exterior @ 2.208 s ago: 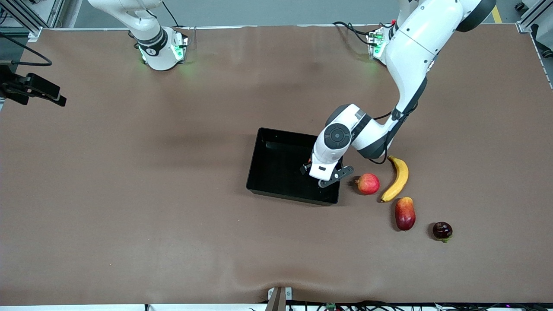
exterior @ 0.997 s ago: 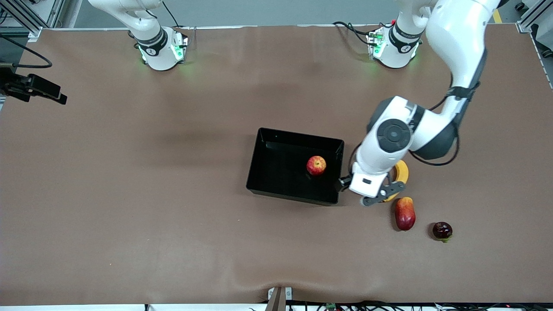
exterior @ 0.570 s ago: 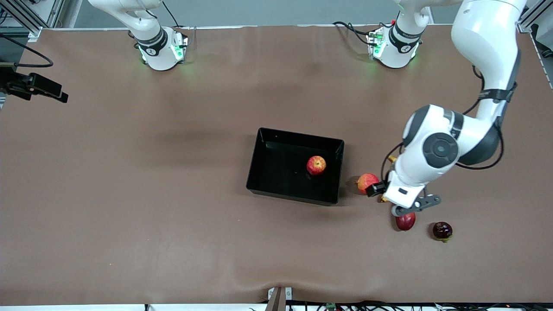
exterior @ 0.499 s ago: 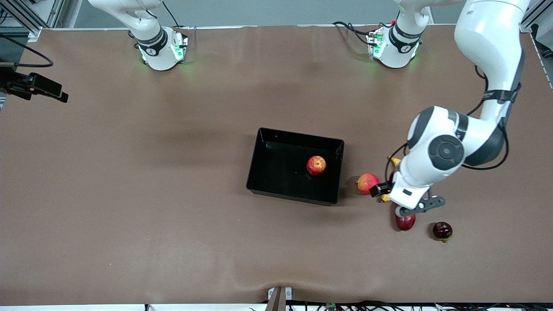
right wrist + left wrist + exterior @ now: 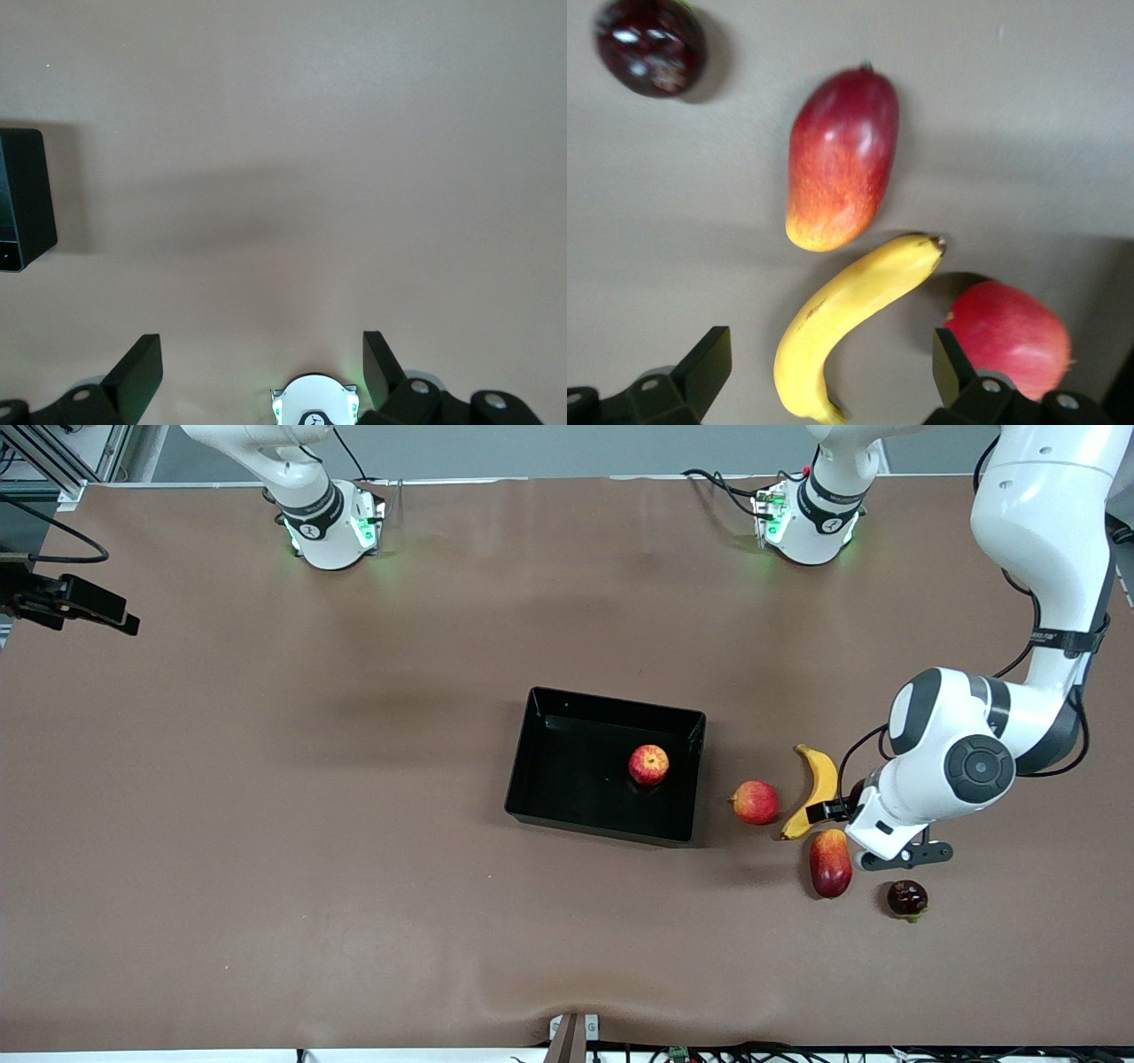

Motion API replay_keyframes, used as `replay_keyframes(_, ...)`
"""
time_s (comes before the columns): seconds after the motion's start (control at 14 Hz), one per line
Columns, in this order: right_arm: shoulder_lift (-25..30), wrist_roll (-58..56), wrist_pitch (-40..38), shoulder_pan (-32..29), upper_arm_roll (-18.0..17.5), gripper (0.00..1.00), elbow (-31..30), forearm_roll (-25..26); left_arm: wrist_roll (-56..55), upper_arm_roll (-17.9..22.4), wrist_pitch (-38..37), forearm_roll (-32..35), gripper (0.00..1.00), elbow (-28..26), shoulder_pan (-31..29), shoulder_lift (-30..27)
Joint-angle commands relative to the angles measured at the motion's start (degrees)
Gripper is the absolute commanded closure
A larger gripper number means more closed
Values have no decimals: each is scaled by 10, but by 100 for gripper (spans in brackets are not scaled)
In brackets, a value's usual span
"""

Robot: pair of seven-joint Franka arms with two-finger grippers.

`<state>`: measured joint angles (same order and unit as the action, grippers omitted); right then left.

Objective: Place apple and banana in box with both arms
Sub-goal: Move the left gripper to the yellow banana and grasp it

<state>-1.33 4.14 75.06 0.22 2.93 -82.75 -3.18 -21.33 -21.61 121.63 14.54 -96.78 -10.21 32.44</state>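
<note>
Hovering over the banana (image 5: 850,332), the left tool (image 5: 824,376) is spread wide, empty; right tool (image 5: 257,372) parked open. Apple (image 5: 648,764) is boxed (image 5: 532,744). Mango (image 5: 842,159) could be nudged during descent.

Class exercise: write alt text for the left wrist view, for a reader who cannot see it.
A yellow banana lies on the brown table between the left pincer's open fingers. Beside it lie a red mango, a round pink-red fruit and a small dark fruit.

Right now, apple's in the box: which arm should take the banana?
Left. Its open left gripper hangs over the banana; the right gripper waits, open, near its own base.
</note>
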Motion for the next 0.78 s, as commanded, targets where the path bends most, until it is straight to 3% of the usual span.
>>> replay_keyframes(0.0, 9, 2, -3, -7, -4, 0, -6, 4, 16, -5, 78, 49, 0, -88, -19, -13)
replay_keyframes(0.21, 8, -2, 3, -7, -6, 0, -7, 4, 17, -5, 132, 109, 0, -126, -30, 2)
replay_keyframes(0.5, 7, -4, 26, -10, -15, 0, -9, 4, 20, -5, 135, 110, 0, -140, -31, 19)
replay_keyframes(0.57, 6, -4, 32, -10, -15, 0, -10, 4, 30, -5, 135, 110, 7, -140, -31, 21)
replay_keyframes(0.71, 5, -4, 35, -10, -15, 0, -13, 4, 65, -6, 133, 109, 33, -141, -43, 18)
